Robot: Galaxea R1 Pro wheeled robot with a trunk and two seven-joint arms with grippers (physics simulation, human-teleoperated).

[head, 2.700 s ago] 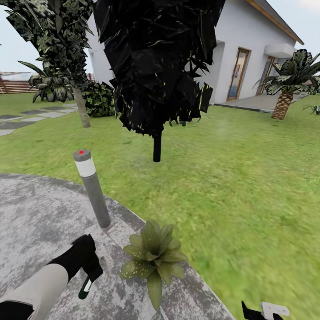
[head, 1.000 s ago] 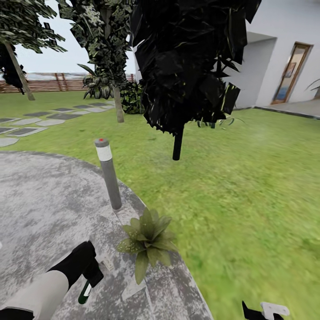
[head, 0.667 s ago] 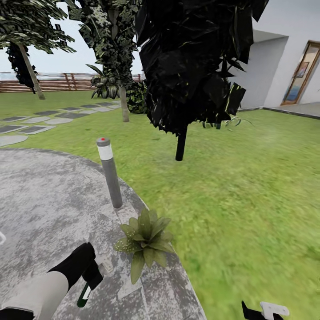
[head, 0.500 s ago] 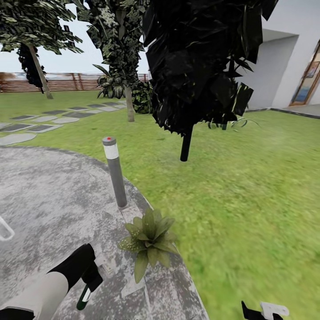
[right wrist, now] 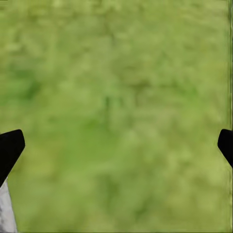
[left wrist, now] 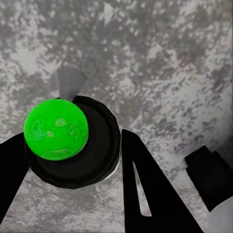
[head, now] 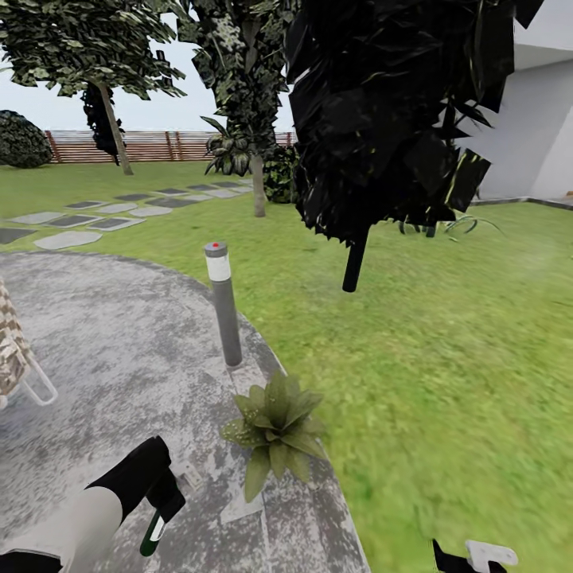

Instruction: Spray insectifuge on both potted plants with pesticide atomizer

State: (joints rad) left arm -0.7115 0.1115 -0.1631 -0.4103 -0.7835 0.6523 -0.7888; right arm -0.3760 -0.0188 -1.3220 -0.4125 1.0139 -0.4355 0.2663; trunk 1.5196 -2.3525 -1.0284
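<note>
Left pincer (head: 163, 500) grips the pesticide atomizer (head: 151, 535) over the patio (head: 95, 350)
Potted plant (head: 274, 430) just beside, bollard lamp (head: 224, 306) behind; wicker seat (head: 14, 350) newly in view; right pincer (right wrist: 116, 145) spread above lawn (head: 446, 334)

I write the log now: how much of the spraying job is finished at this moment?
Done: the left gripper holds the spray bottle. In hand: it hangs over the paving, short of the potted plant at the lawn edge. Left: spraying this plant and a second one. The right gripper is open over grass.
</note>
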